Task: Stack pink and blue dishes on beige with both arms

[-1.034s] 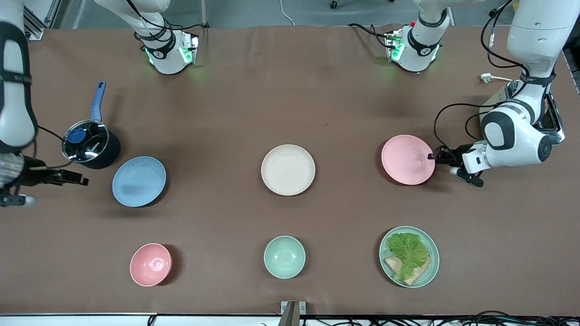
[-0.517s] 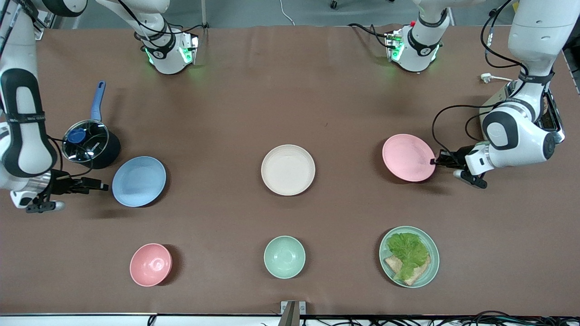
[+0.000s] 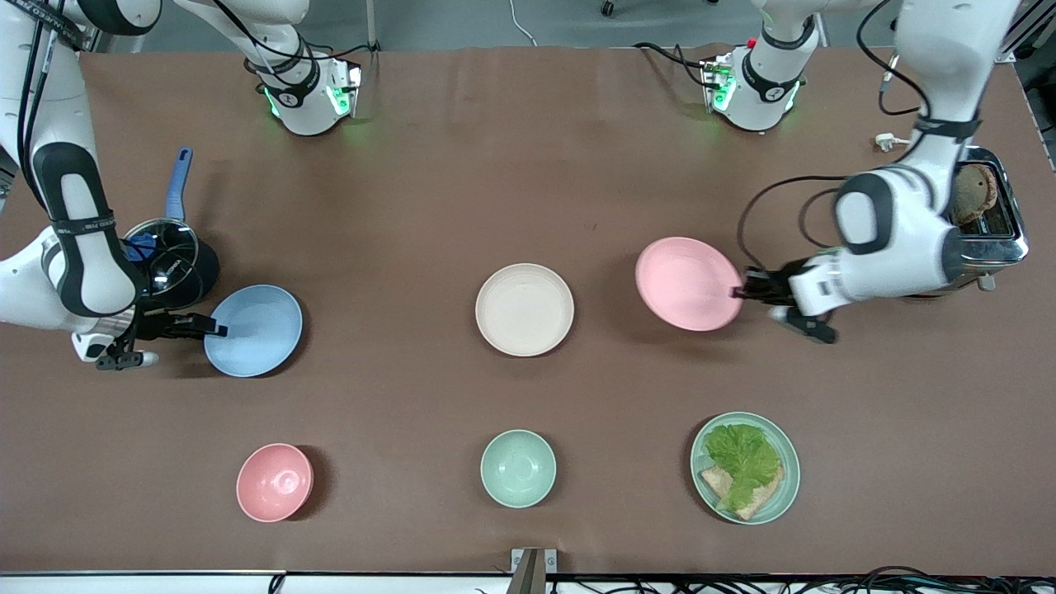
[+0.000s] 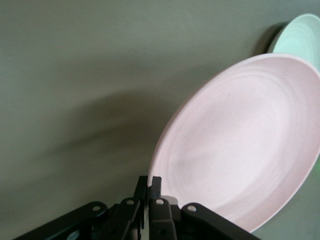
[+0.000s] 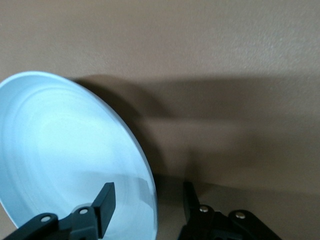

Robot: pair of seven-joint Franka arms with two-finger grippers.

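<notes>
As left gripper carries pink plate beigeward (clamped), right gripper, apparently agape, reaches blue plate.

We've got the middle plate sitting mid-table. One plate lies toward the right arm's end beside a pot. Another plate is up off the table toward the left arm's end, with the toaster further out at that end.

Nearer the front camera sit two bowls and a plate of food.
</notes>
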